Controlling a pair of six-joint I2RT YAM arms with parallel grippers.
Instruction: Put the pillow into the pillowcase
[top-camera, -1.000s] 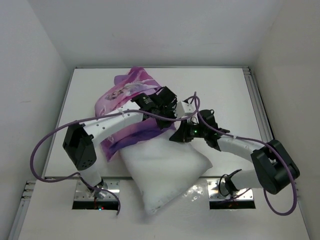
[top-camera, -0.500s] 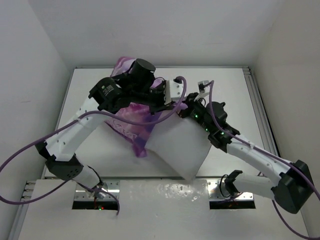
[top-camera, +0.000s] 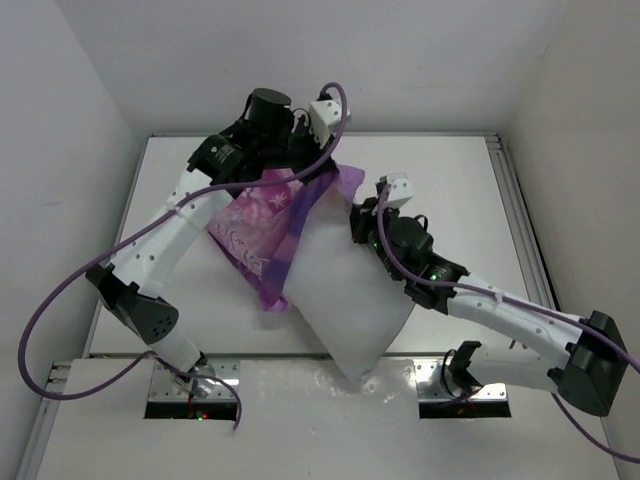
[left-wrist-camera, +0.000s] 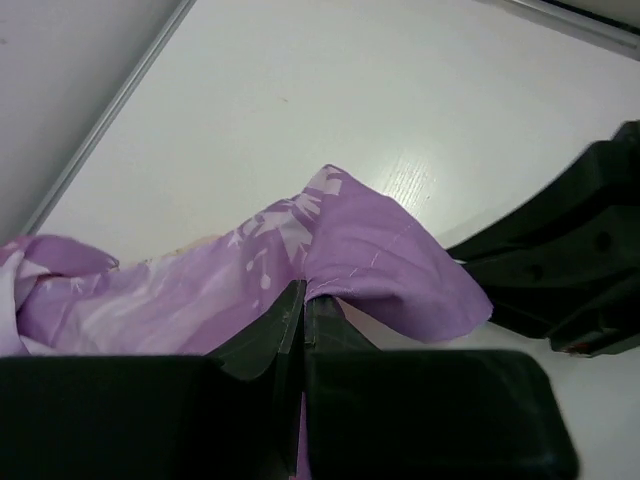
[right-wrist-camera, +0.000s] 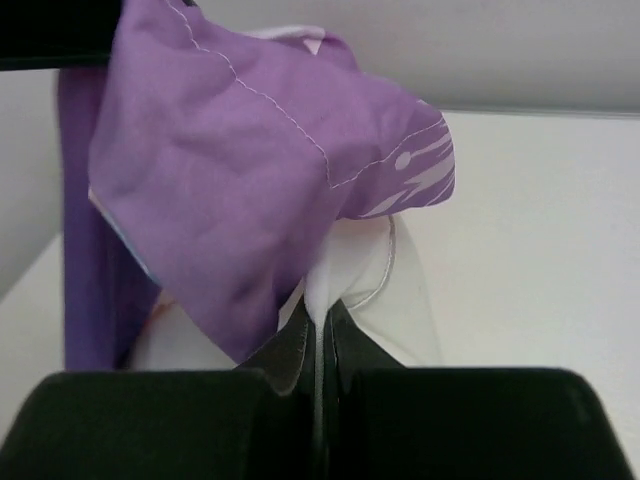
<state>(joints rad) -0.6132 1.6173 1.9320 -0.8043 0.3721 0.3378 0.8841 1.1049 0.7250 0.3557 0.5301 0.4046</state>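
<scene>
1. Find the pillow (top-camera: 345, 290) hanging tilted over the table (top-camera: 455, 180), with its lower corner at 6 o'clock by the near edge and its upper end toward 12 o'clock.
2. Check the right gripper (right-wrist-camera: 320, 318) at the pillow's upper end: clamped fully together on a pinch of the white seamed edge.
3. Locate the pillowcase (top-camera: 255, 230) draped against the pillow's 10 o'clock side, touching it. Note purple fabric with white snowflakes, its hem lapping over the pillow's top corner.
4. Check the left gripper (left-wrist-camera: 303, 302), farthest back at 12 o'clock, closed tight on the purple hem and holding the case off the table.
</scene>
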